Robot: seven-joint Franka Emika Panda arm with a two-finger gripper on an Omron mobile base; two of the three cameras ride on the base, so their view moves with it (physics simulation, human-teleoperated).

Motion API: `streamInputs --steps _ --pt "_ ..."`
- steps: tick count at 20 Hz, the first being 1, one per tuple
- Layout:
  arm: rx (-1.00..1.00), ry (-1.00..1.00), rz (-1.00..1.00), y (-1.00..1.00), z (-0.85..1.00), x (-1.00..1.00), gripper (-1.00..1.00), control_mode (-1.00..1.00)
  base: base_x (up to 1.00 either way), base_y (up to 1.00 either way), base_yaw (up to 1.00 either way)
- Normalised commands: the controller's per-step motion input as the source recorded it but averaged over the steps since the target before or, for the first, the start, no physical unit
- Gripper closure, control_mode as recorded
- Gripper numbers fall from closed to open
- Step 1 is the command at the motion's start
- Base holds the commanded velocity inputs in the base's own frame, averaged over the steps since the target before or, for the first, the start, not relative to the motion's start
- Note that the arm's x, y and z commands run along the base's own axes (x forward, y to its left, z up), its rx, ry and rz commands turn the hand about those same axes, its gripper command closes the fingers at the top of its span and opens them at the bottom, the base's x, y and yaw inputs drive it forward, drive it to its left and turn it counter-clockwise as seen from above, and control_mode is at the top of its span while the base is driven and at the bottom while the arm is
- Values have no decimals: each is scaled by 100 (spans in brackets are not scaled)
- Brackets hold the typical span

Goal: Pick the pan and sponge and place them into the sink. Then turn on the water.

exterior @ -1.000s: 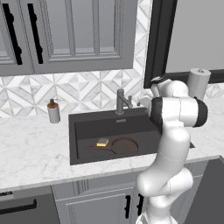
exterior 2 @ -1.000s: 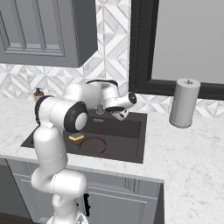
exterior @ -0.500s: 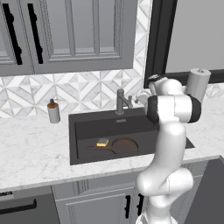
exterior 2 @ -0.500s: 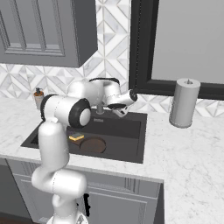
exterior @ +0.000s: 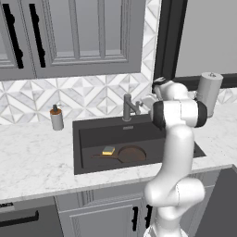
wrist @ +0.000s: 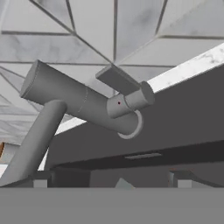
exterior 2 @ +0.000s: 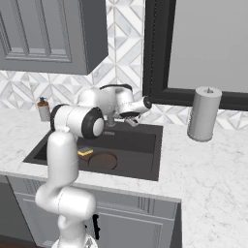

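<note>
Moved in closer vs a sec ago: two-finger gripper [exterior 2: 131, 122] now right at the grey metal faucet [exterior: 129, 107], its side lever [wrist: 117, 79] just ahead, jaws spread wide w/ nothing held. Unchanged: small round dark brown pan [exterior: 131, 154] and yellow/green sponge [exterior: 109, 150] lying side by side in the dark grey sink basin [exterior: 92, 134].

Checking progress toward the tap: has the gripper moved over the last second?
Yes. The gripper, jaws open, has swung left toward the dark grey faucet, away from the grey paper towel roll.
</note>
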Motion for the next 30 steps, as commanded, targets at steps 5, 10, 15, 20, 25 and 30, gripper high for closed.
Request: streamInputs --steps 5,10,15,20,25,30 --pt "0 0 0 14 -4 36 -100 -100 0 0 0" --pt "0 0 0 5 -18 43 -100 -100 0 0 0" --pt "0 0 0 0 -20 33 -100 -100 0 0 0" --pt "0 0 0 0 -17 29 -100 -100 0 0 0" --pt "0 0 0 0 -12 27 -100 -100 0 0 0" --pt "0 0 0 0 -9 24 -100 -100 0 0 0"
